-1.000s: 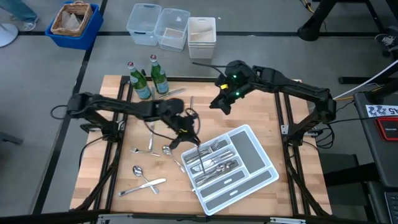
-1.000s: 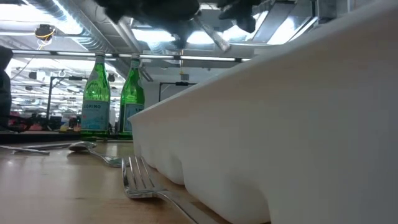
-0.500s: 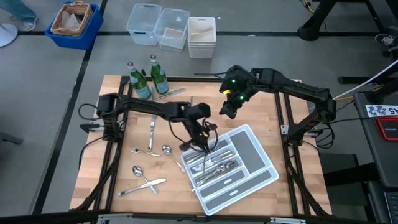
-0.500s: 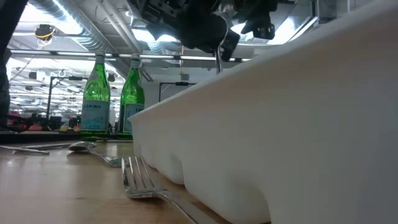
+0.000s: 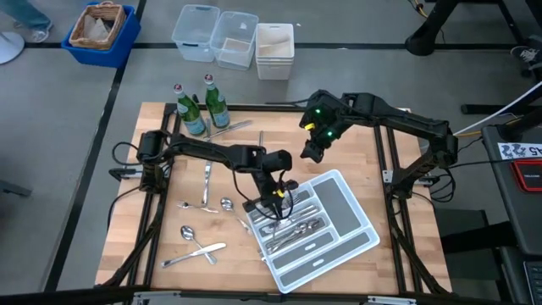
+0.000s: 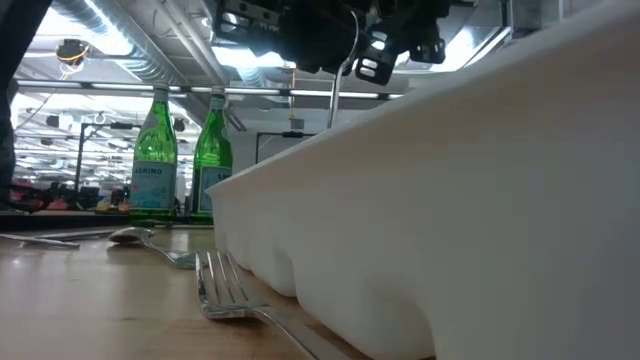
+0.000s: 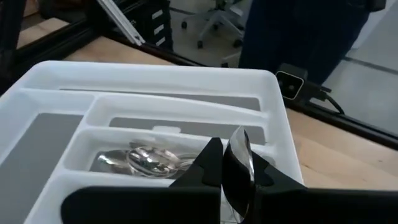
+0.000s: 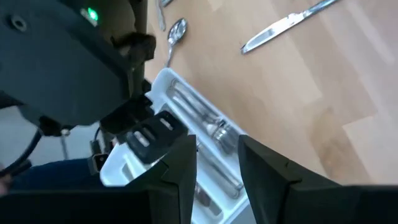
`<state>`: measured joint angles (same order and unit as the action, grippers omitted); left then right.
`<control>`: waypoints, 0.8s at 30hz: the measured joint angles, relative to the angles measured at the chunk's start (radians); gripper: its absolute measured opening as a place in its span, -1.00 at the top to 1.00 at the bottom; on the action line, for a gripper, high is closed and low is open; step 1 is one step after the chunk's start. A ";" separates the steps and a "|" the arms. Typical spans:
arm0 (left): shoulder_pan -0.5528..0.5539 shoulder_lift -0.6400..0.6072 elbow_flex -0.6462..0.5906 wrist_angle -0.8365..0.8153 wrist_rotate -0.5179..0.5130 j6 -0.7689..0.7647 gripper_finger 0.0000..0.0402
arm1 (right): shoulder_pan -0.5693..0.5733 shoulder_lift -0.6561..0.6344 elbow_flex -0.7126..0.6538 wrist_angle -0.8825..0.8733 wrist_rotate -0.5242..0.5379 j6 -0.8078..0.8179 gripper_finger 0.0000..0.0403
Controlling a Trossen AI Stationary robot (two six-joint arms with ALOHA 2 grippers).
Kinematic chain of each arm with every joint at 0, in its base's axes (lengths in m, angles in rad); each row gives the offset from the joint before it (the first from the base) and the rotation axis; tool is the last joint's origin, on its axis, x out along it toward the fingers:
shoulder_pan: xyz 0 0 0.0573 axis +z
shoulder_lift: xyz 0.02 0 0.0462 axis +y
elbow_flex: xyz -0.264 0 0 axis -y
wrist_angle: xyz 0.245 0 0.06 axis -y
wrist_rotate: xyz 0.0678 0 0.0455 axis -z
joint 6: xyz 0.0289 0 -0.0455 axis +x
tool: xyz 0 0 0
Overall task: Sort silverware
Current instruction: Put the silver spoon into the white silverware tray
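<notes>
The left gripper [image 5: 273, 191] pinches a spoon [image 7: 239, 163] over the white tray [image 5: 356, 222]. The right gripper [image 5: 312, 152] waits above the table [image 5: 373, 161], fingers apart, holding nothing.

Left arm stretched across the bench, left gripper [image 5: 274, 191] pointing down, fingers [image 7: 208, 163] closed on a spoon [image 7: 239, 167], right gripper [image 5: 314, 149] raised, fingers apart

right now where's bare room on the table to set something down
Free: the wood between the white tray and the table's right edge, and the strip behind the tray under the right arm. Crowded: the front-left, strewn with loose silverware, and the bottles at back-left.
</notes>
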<state>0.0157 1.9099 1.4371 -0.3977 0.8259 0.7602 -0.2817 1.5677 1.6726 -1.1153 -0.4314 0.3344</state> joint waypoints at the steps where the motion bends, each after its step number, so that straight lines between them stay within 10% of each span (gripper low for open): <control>1: -0.004 0.000 0.000 -0.001 -0.009 0.000 1.00 | 0.000 0.000 0.000 -0.005 -0.009 0.001 0.41; 14: -0.036 -0.001 0.000 -0.005 -0.113 -0.036 0.99 | 0.137 0.000 0.000 -0.023 -0.040 0.250 0.41; 24: -0.038 -0.001 0.000 -0.010 -0.118 -0.058 0.98 | 0.425 0.000 -0.001 -0.163 0.274 0.564 0.41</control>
<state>-0.0219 1.9091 1.4368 -0.4080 0.7082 0.7021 0.1428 1.5677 1.6718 -1.2783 -0.1571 0.8981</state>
